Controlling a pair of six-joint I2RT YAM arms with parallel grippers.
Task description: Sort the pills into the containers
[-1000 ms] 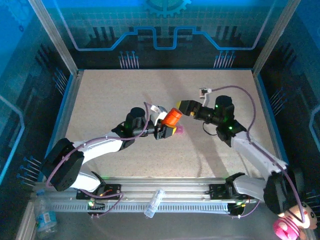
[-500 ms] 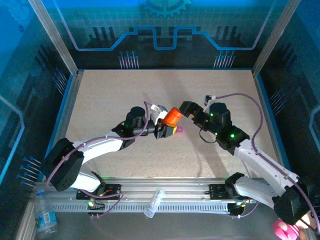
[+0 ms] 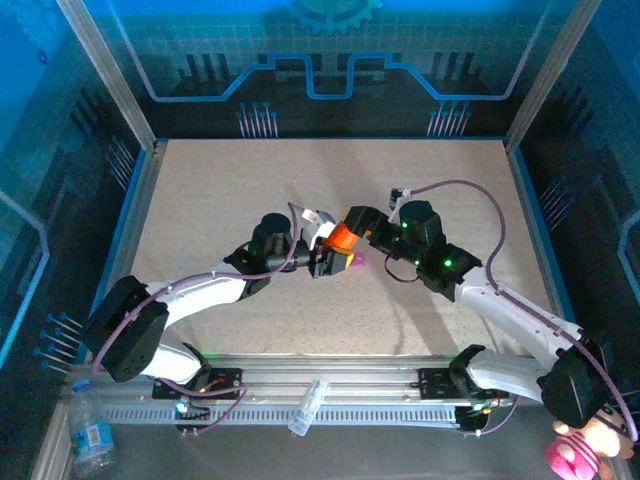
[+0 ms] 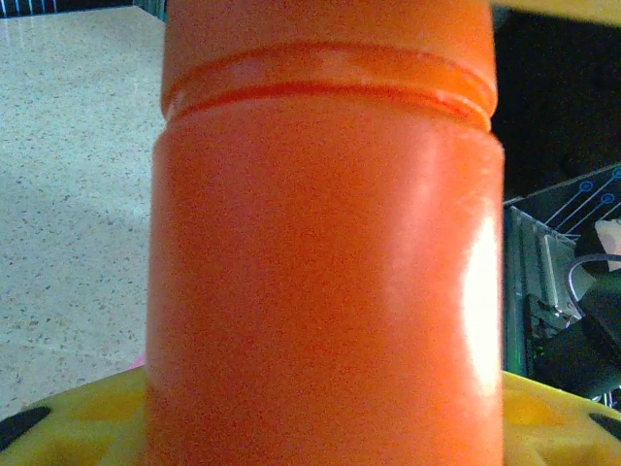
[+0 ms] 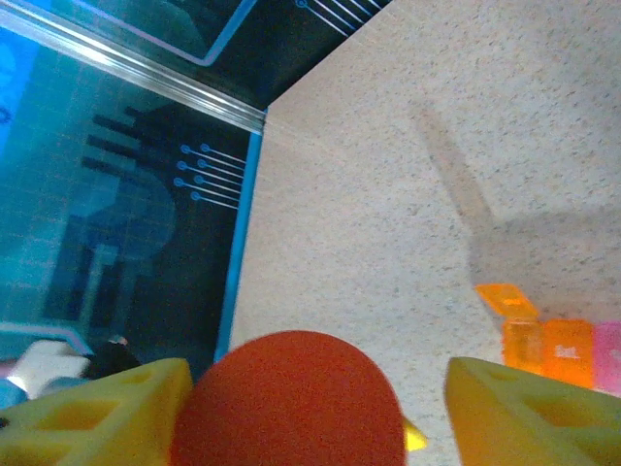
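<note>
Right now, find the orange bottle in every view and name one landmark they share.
Top external: orange bottle tilted at mid-table, where the two arms meet.
Left wrist: the bottle stands close up through the middle.
Right wrist: its round end sits at the bottom edge between yellow fingers.
Shared landmark: the speckled tabletop.
</note>
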